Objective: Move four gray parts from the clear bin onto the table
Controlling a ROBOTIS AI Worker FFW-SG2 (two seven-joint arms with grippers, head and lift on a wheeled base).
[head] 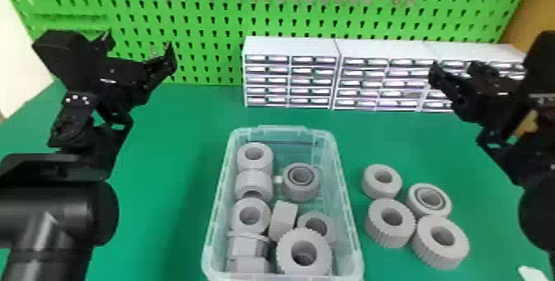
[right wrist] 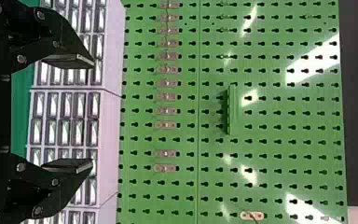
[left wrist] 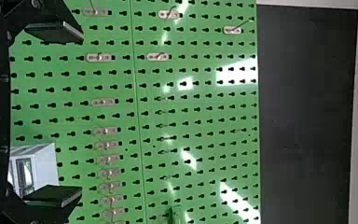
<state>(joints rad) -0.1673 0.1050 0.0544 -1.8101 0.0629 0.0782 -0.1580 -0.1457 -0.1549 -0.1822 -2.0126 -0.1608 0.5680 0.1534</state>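
Across the green surface (head: pixel 173 156), four gray parts (head: pixel 390 228) lie clustered just right of the clear bin (head: pixel 349 218), and more gray pieces (head: pixel 285 243) sit inside it. Farther out, the left pincer (head: pixel 139 45) and the right pincer (head: pixel 456 69) hang empty on either side, each with its fingers spread apart. Behind stand white drawer cabinets (head: pixel 291 45) and a green pegboard (head: pixel 198 22).

The table (head: pixel 173 135) is deep green, the pegboard (head: pixel 206 7) brighter green with rows of dark keyhole slots. The parts (head: pixel 390 236) are gray, some ribbed. The clear bin (head: pixel 283 129) looks milky, the cabinets (head: pixel 293 46) lilac-white and gridded, the left gripper (head: pixel 139 48) and right gripper (head: pixel 455 70) black.
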